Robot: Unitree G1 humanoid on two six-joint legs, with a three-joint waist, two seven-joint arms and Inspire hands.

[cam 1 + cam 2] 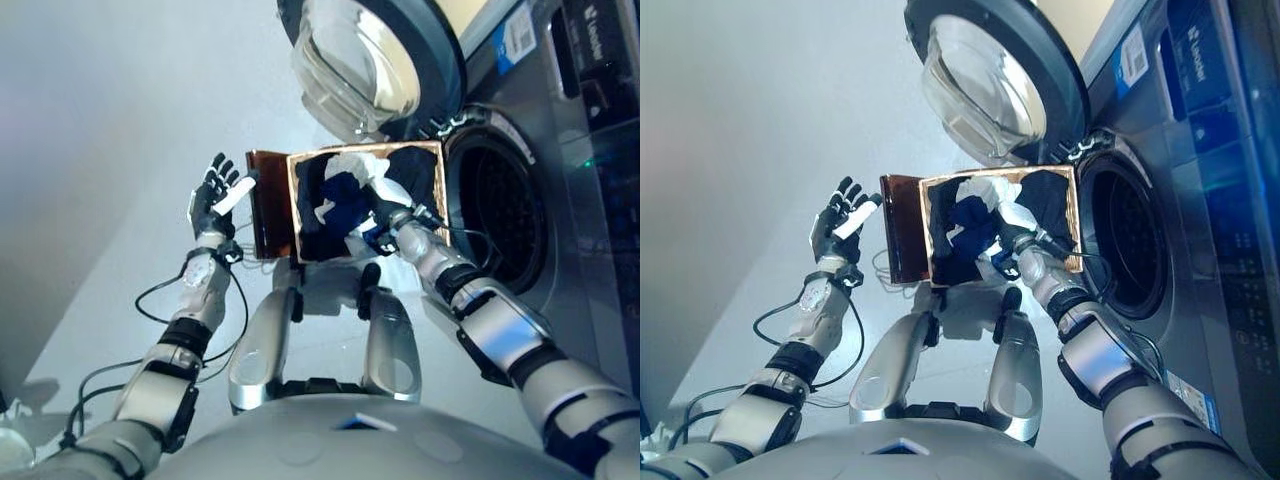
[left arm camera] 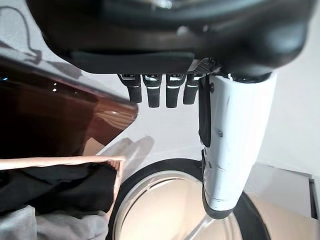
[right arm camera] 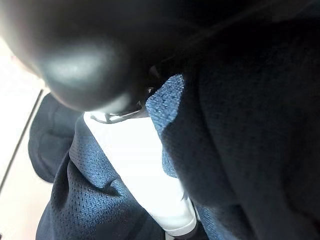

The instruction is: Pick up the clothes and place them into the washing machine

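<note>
I see the right hand [image 1: 1018,252] down inside the brown box [image 1: 902,240], buried in the clothes [image 1: 975,222]. Right wrist view: the white-covered thumb [image 3: 145,175] lies against blue mesh fabric [image 3: 85,200], with dark knit cloth folding over the hand on the other side. The fingers are hidden in the pile, so I cannot tell if they have closed on anything.

The clothes are a loose heap of dark, blue and white pieces filling the box, white on top at the far side from the hand, dark pieces along the near and left sides. The heap has no clear long axis; it just follows the box opening, which tips up toward the head camera.

The washing machine [image 1: 1200,200] is right beside the right hand on its outer side, drum opening [image 1: 1120,240] facing the box, touching or nearly touching the box edge. The door [image 1: 990,75] is swung open, above and beyond the hand.

The left hand [image 1: 215,195] is raised just off the box's left wall, not touching it, fingers straight and spread, holding nothing. Its wrist view shows the fingers [image 2: 150,90] extended, with the box rim and the door glass past them.
</note>
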